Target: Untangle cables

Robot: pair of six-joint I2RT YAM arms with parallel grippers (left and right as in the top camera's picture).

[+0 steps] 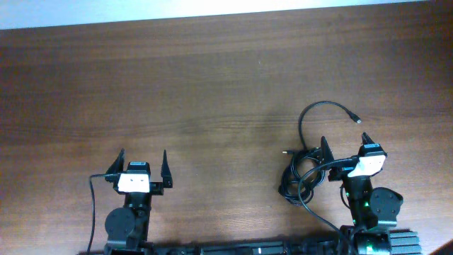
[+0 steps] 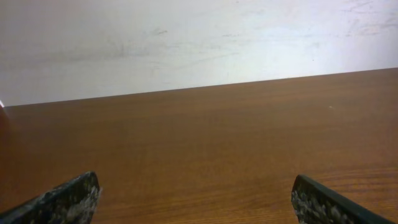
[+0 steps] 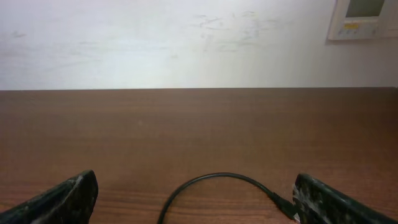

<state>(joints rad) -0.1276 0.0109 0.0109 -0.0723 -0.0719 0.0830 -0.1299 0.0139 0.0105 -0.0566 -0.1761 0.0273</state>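
Note:
The cables (image 1: 301,170) are thin black cords in a knotted bundle on the wooden table at the right, just left of my right arm. One cord loops up from the bundle and ends in a small plug (image 1: 355,117). My right gripper (image 1: 345,146) is open above the bundle's top edge. In the right wrist view the arc of that cord (image 3: 214,180) lies between the open fingers (image 3: 196,202), its plug next to the right finger. My left gripper (image 1: 142,161) is open and empty at the left, far from the cables; its view (image 2: 196,199) shows only bare table.
A thin black wire (image 1: 93,205) runs down from the left gripper. The table's far edge (image 1: 212,18) meets a white wall. A wall panel (image 3: 364,18) shows at the top right of the right wrist view.

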